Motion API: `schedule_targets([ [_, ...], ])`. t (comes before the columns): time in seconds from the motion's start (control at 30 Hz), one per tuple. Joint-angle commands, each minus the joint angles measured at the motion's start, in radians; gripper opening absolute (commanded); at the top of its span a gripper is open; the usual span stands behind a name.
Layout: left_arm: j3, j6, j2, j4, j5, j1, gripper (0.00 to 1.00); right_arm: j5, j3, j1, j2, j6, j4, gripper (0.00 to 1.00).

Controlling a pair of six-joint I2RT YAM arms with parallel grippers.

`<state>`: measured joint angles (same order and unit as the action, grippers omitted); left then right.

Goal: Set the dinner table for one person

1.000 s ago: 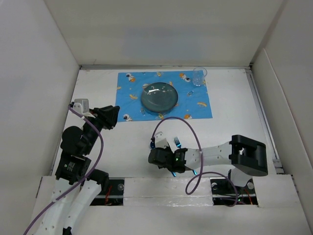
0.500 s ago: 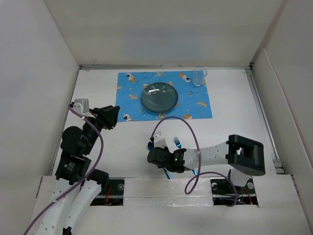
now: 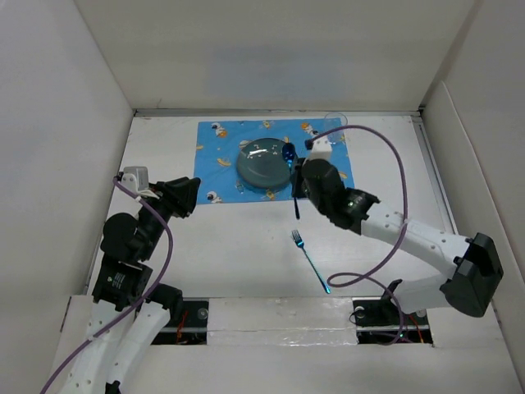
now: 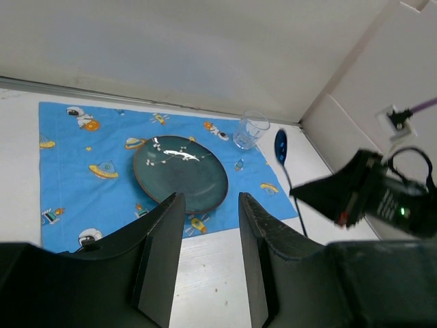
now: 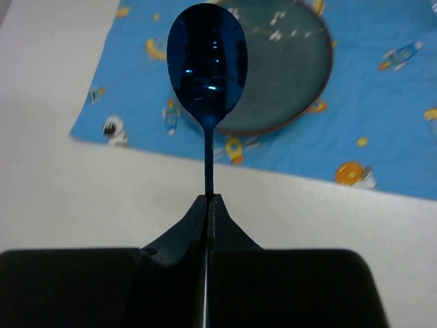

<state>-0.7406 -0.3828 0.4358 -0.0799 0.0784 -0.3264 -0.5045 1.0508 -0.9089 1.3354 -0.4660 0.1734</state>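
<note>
My right gripper (image 3: 299, 184) is shut on the handle of a dark blue spoon (image 3: 288, 153) and holds it above the plate's right edge. In the right wrist view the gripper (image 5: 207, 199) pinches the handle and the spoon's bowl (image 5: 207, 55) points away, over the plate (image 5: 293, 75). The teal plate (image 3: 264, 162) sits on the blue placemat (image 3: 221, 139) on the white dinner table (image 3: 230, 238). A blue fork (image 3: 310, 261) lies on the table near the front. My left gripper (image 3: 184, 195) is open and empty left of the placemat; it also shows in the left wrist view (image 4: 210, 205).
A clear glass (image 3: 334, 123) stands at the placemat's far right corner, partly behind the right arm's purple cable; it also shows in the left wrist view (image 4: 249, 130). White walls enclose the table at the left, back and right.
My right gripper has moved from the table's front, beside the fork, up and away to the plate's right edge, carrying the spoon. The fork stays on the table. The left arm has not moved.
</note>
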Motion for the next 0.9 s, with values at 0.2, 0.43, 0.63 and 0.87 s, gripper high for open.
schedule_targets([
  [0.2,-0.008,0.001,-0.011,0.032,0.017,-0.005,0.34,0.199,0.159,0.387,0.224,0.185,-0.078,0.00],
  [0.43,-0.006,0.001,-0.005,0.037,0.027,-0.005,0.34,0.293,0.380,0.525,0.513,0.222,-0.019,0.00],
  [0.63,-0.008,0.002,-0.002,0.035,0.027,-0.005,0.34,0.333,0.558,0.570,0.726,0.221,0.066,0.00],
  [0.87,-0.008,0.002,0.009,0.035,0.024,-0.005,0.34,0.345,0.624,0.590,0.818,0.185,0.092,0.00],
])
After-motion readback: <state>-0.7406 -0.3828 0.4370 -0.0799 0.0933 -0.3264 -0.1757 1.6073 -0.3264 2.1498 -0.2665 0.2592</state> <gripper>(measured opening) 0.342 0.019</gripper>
